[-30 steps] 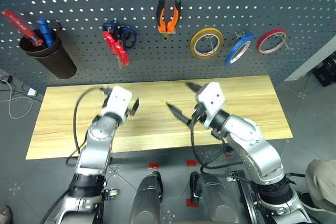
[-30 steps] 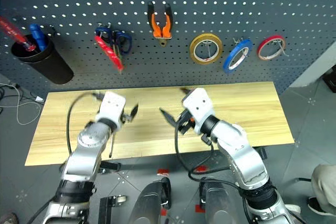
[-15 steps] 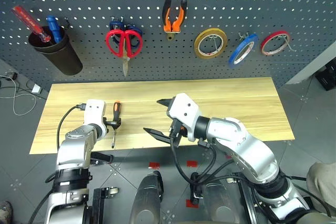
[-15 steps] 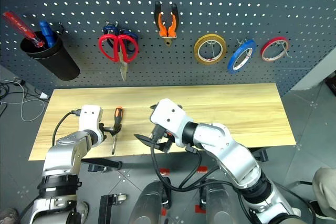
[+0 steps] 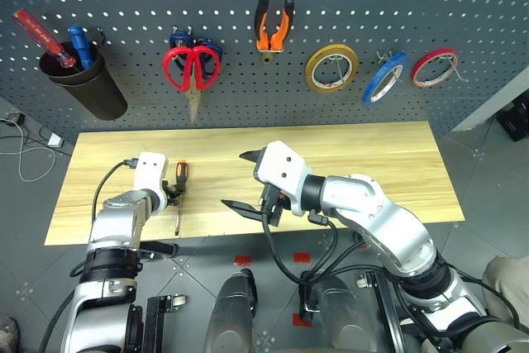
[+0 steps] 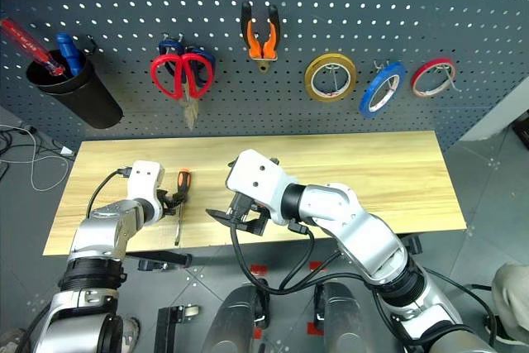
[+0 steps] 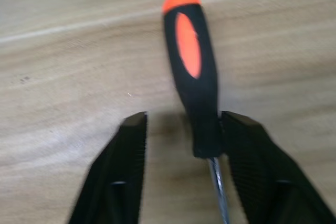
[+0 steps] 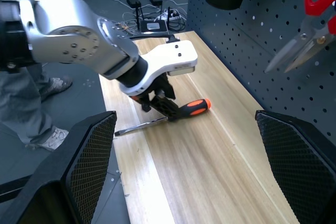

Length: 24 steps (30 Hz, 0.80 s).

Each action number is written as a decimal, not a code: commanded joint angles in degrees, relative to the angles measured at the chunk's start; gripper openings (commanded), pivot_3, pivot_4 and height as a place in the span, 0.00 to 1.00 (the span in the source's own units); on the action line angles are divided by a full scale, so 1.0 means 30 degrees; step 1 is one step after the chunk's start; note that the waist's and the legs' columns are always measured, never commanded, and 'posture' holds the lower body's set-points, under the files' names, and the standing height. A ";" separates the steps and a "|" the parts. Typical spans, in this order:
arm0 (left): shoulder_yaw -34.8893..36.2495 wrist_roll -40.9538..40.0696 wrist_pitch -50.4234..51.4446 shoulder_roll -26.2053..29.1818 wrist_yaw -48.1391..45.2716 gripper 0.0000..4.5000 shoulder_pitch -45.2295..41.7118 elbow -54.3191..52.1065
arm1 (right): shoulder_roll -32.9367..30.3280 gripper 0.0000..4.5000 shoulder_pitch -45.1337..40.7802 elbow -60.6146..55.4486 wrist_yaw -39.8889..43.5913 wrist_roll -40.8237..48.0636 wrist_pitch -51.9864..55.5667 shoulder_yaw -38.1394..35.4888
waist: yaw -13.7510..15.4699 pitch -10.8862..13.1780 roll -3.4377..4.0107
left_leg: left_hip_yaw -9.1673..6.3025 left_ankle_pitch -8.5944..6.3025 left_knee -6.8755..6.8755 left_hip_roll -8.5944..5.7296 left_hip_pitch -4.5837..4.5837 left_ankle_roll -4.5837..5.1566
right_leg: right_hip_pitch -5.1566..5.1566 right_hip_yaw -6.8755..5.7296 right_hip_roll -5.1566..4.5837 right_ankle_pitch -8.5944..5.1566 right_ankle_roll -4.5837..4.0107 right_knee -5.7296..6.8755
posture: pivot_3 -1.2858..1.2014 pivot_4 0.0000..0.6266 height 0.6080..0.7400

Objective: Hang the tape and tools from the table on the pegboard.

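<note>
**Last tool: screwdriver pending**

I see the red scissors [image 5: 193, 68], pliers [image 5: 274, 26] and blue tape [image 5: 382, 78] hanging on the pegboard [image 5: 463, 6]. The screwdriver [image 7: 195, 87] lies on the table [image 5: 372, 155]; my left gripper [image 7: 181, 145] straddles its handle, not yet clamped. My right gripper [image 5: 248, 181] hangs wide open.

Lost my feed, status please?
Left gripper straddling the screwdriver on the table, jaws not yet shut. Right gripper open, empty. Nothing in the way.

Screwdriver [image 5: 180, 181] on table [image 5: 372, 163], below pegboard [image 5: 132, 80]
</note>
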 commanded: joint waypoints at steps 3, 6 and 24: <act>0.0669 -0.0567 -0.0143 0.0685 -0.0262 0.10 0.0959 -0.1600 | -0.0270 1.00 0.0055 -0.0442 0.0166 -0.0088 -0.0824 -0.0245 | -0.0025 -0.0007 -0.0008 | 0.0002 0.0000 0.0003 0.0000 0.0000 -0.0001 | 0.0000 0.0002 0.0000 0.0000 0.0000 0.0002 | 0.50 0.45 1.00; 0.1567 -0.0777 -0.0288 0.0641 0.0401 0.01 0.1964 -0.2966 | -0.0422 1.00 0.0263 -0.0571 0.0066 0.0004 -0.0862 -0.0450 | -0.0051 -0.0021 -0.0028 | 0.0002 0.0001 -0.0001 0.0001 0.0000 -0.0002 | -0.0001 0.0000 0.0000 0.0000 0.0000 0.0000 | 0.50 0.43 1.00; 0.4312 -0.2836 0.0456 -0.0440 0.2617 0.49 0.2271 -0.4770 | -0.0440 1.00 0.0645 -0.0595 -0.0096 0.0164 -0.0649 -0.0678 | 0.0129 -0.0186 -0.0250 | -0.0025 0.0001 0.0002 -0.0001 0.0000 -0.0003 | 0.0015 -0.0034 -0.0007 0.0005 0.0000 0.0008 | 0.51 0.43 1.00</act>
